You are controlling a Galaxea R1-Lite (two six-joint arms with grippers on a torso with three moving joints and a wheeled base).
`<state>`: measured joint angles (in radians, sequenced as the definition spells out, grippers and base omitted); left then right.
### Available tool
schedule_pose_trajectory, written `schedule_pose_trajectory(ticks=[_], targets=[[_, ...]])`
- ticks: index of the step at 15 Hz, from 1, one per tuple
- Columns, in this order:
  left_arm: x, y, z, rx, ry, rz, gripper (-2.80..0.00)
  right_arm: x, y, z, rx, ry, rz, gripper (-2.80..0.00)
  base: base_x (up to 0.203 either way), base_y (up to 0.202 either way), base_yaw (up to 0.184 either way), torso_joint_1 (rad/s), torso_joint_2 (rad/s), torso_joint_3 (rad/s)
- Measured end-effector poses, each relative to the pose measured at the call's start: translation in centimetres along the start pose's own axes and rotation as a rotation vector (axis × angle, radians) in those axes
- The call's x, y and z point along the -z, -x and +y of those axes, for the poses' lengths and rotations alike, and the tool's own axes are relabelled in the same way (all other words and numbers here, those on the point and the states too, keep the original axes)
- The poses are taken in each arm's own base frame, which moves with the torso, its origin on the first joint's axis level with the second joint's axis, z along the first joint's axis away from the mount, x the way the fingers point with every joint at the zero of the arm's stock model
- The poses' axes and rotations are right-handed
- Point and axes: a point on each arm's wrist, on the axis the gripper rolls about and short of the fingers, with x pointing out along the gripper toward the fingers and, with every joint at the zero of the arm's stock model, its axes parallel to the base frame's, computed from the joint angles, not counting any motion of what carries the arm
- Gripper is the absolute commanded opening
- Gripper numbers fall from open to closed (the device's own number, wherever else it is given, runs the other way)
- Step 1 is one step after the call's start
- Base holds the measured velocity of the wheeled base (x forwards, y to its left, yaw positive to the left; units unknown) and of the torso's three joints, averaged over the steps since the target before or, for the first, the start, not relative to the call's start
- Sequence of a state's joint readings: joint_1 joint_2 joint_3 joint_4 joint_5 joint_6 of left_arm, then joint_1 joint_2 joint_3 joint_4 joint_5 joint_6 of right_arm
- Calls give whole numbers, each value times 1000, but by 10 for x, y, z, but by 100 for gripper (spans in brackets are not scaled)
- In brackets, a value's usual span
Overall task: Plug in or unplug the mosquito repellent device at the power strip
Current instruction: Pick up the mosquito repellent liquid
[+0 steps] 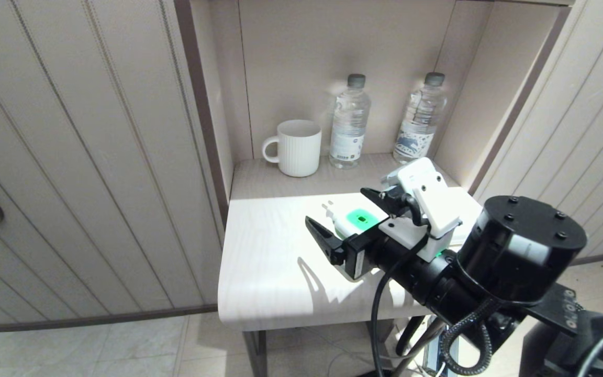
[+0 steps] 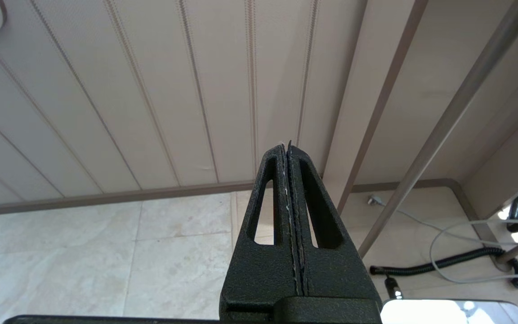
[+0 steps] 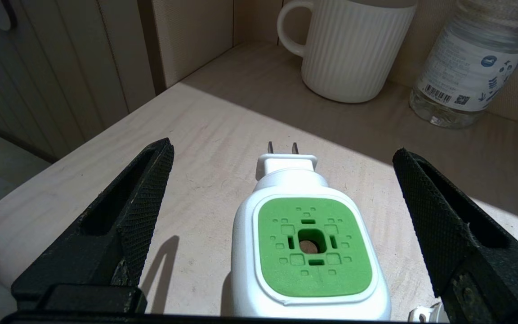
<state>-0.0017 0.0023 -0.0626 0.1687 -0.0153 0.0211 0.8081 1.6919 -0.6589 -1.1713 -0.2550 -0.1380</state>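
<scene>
A pale wooden table (image 1: 270, 262) juts out from a recessed shelf nook, and the back of that nook holds a ribbed white mug (image 1: 298, 147) and two clear water bottles (image 1: 349, 121), all well apart from the work. Over the table's sunlit front reaches the right arm, its right gripper (image 1: 348, 214) spread wide with one black finger on each side of the mosquito repellent device (image 1: 356, 221) and touching neither side, which reads as a lineup for a grasp across the white body. The device lies on the tabletop, green patch facing up and its two metal prongs (image 3: 282, 147) pointing away toward the mug, plugged into nothing. That lie leaves its flanks free for the fingers. The power strip cannot be made out in any view; it may sit behind the arm, where a white edge shows, but that is uncertain. The left gripper (image 2: 289, 150) hangs parked below table height, facing the wall panelling, its fingers pressed together on nothing.
</scene>
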Motion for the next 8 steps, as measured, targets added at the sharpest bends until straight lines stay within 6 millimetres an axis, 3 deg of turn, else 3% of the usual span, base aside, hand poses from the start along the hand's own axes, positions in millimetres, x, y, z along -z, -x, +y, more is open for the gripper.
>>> schedule_pose_trajectory(ticks=[8], targets=[[0, 0, 0, 0, 0, 0, -280, 2, 3, 1, 31, -7, 14, 0, 0, 0, 0, 0, 0, 0]])
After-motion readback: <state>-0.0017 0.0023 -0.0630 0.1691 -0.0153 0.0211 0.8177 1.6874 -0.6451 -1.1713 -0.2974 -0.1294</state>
